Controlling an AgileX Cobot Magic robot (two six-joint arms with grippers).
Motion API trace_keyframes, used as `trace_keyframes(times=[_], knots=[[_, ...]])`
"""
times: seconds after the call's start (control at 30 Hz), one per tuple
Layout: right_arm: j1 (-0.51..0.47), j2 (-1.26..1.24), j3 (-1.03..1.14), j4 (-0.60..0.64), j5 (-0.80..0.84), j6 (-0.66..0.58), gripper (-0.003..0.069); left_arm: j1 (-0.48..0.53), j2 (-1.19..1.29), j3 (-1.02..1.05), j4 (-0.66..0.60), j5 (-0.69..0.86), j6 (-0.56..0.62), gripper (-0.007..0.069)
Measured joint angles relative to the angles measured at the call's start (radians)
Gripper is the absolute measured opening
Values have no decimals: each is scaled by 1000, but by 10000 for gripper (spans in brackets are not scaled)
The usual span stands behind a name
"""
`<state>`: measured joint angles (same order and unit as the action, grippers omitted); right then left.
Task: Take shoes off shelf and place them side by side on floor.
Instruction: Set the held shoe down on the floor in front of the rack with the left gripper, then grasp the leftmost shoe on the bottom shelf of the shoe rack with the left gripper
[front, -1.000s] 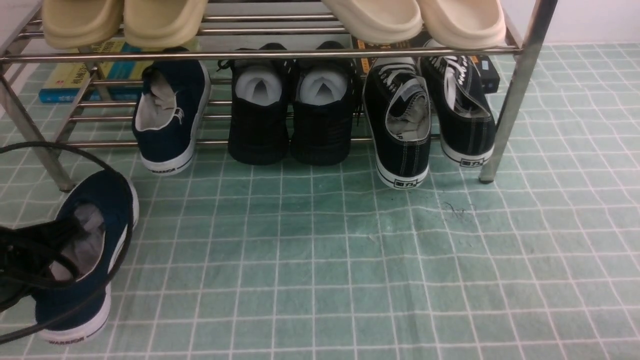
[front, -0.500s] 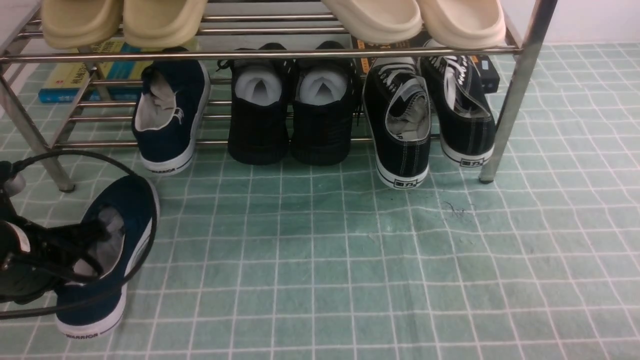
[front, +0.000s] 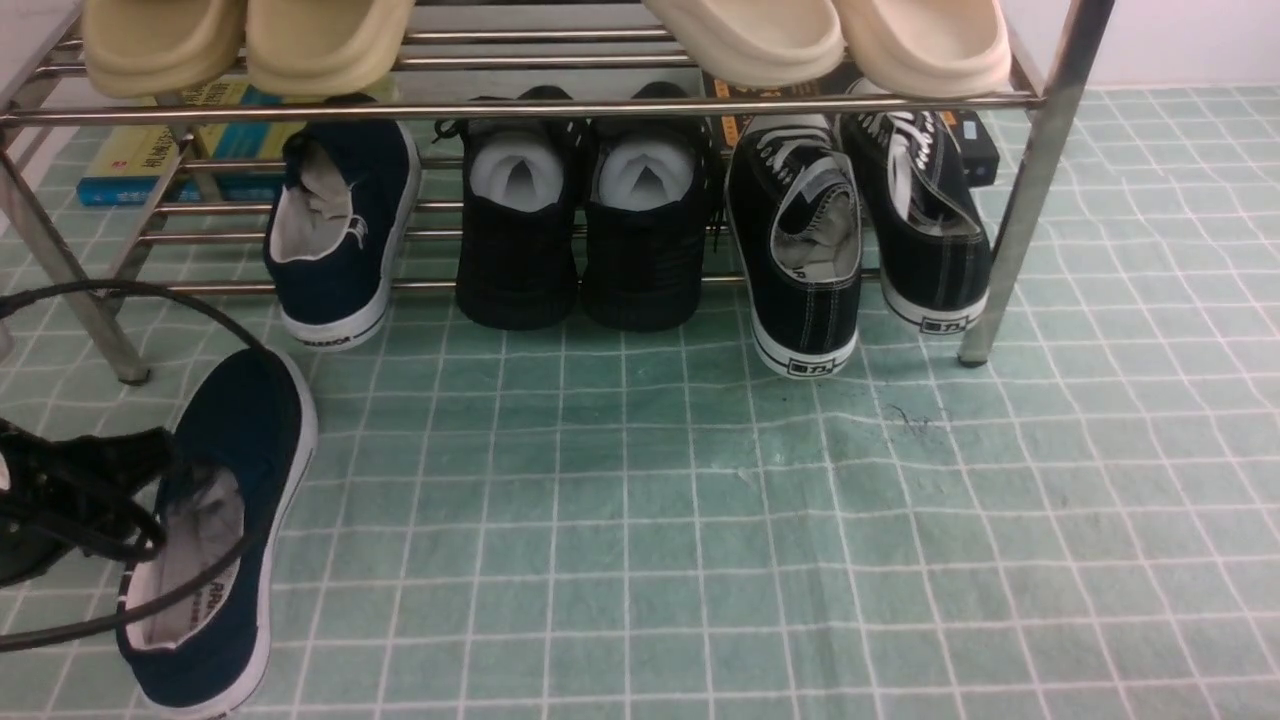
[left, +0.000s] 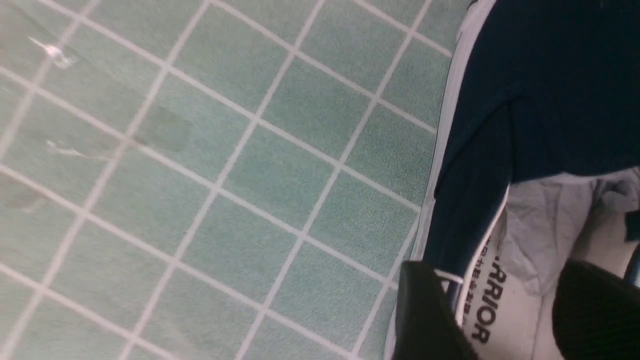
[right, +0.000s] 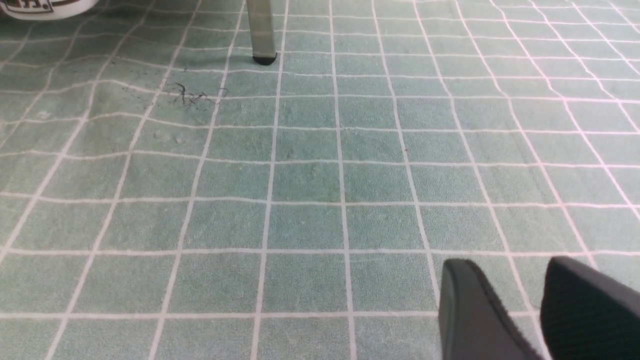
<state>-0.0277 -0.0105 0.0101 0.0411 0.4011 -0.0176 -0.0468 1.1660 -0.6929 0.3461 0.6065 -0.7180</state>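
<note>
Pale green floor covering (front: 700, 500), gridded in thin white lines and a little wrinkled, fills the scene. Behind it stands the shiny silver metal-tube shelf (front: 560, 107). One navy blue canvas slip-on shoe (front: 340, 240) with a white rubber sole sits at the left end of the lower tier, heel tipped down over the front bar. And its navy blue canvas partner shoe (front: 235, 470) is on the floor at front left, sole down, toe toward the shelf's left leg. Over it, the left gripper (left: 502, 280) straddles that shoe's side wall, one finger outside and one inside the white lining. The jaws are spread wide, not pinching. Across the way the right gripper (right: 515, 267) hovers over bare floor, fingers slightly parted, holding nothing.
</note>
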Motion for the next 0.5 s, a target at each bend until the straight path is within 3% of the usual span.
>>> trace_keyframes(times=[0.13, 0.3, 0.5], knots=[[0, 0, 0, 0, 0, 0, 239, 0, -95, -55, -70, 143, 157, 298], [0, 0, 0, 0, 0, 0, 239, 0, -210, -83, -219, 339, 319, 36], [0, 0, 0, 0, 0, 0, 239, 0, -239, -87, -355, 390, 358, 1]])
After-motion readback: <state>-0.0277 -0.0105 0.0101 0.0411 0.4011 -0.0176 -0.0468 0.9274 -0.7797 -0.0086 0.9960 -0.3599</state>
